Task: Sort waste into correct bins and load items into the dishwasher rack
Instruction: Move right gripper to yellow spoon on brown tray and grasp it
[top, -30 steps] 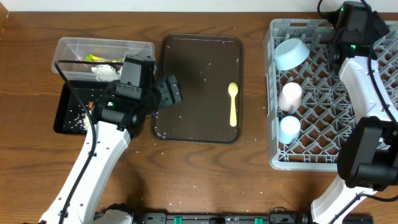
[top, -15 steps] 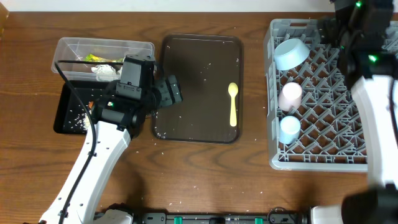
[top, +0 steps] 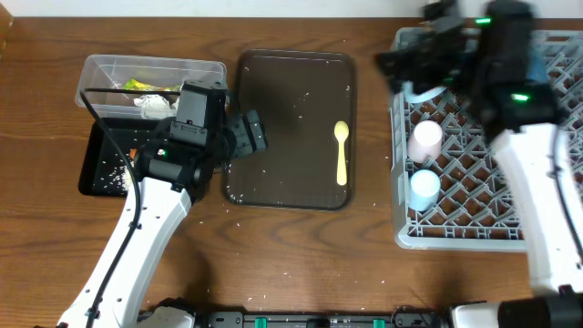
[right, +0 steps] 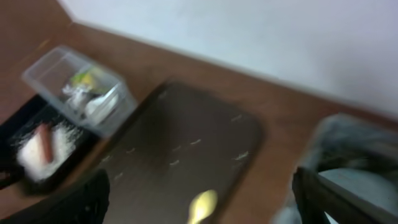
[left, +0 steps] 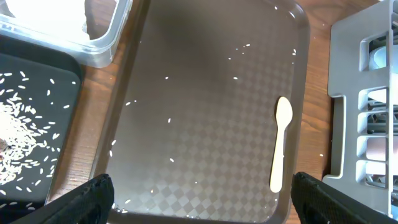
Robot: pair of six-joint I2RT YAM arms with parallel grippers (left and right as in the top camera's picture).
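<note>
The yellow spoon (top: 342,153) lies on the dark brown serving tray (top: 282,109); it also shows in the left wrist view (left: 281,143) and, blurred, in the right wrist view (right: 202,205). The pink cup (top: 425,138) and light blue cup (top: 424,187) sit in the grey rack (top: 399,214). The pale blue bowl (top: 415,91) is mostly hidden by my right arm. My right gripper (top: 405,59) (right: 202,199) is open and empty over the rack's back left corner. My left gripper (top: 246,132) (left: 199,205) is open and empty over the brown tray's left side. The dark blue plate is partly visible in the rack, behind my right arm.
The clear tub (top: 150,77) holds napkins and a yellow-green wrapper. The black tray (top: 100,169) beside it holds rice (left: 15,146) and an orange carrot (right: 42,140). Loose rice grains dot the brown tray (left: 205,112). The rack's edge (left: 367,93) lies to the right.
My right arm has swung left from the rack's back right corner to its back left corner, now covering the bowl. My left arm has not moved.
</note>
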